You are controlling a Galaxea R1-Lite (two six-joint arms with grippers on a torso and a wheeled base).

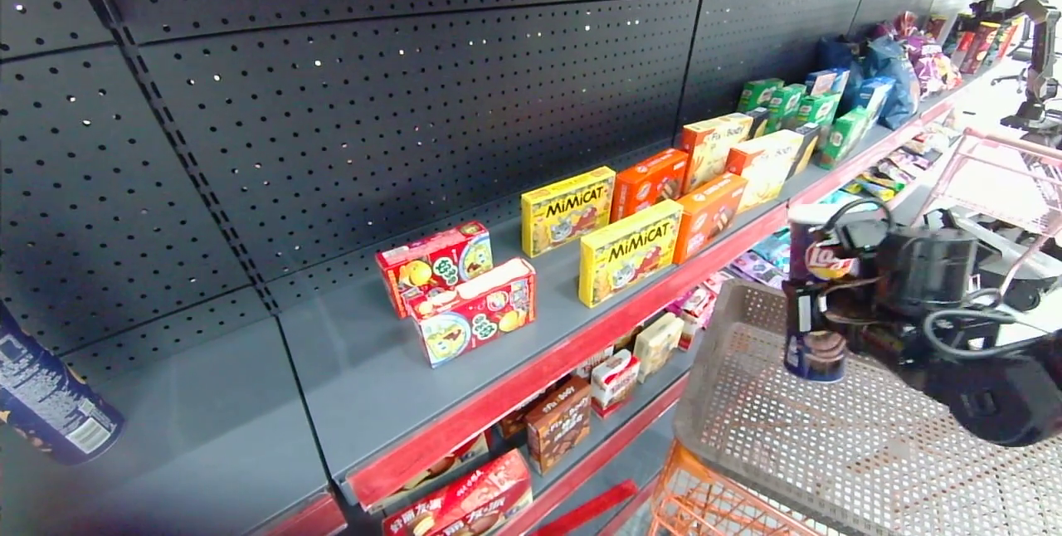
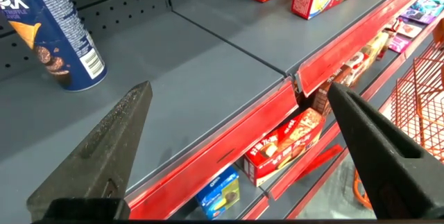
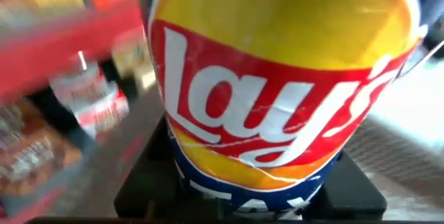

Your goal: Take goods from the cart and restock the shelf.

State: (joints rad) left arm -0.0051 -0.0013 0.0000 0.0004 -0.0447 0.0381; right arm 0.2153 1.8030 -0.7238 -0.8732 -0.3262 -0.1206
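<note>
Right pincer point(image 1: 830, 304) is gripping a blue-and-yellow crisp canister point(image 1: 815, 353) above the mesh cart basket point(image 1: 796, 470), unshelved; left pincer point(image 2: 236, 148) is hanging open, empty, near one blue canister point(image 2: 59, 30) already standing on the grey shelf point(image 1: 348, 370).

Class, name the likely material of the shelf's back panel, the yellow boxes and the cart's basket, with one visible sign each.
Back panel: probably painted sheet metal, matte dark, punched with regular holes.
Yellow boxes: printed cardboard, flat faces, crisp folded edges.
Cart basket: likely moulded plastic, pale matte lattice.
</note>
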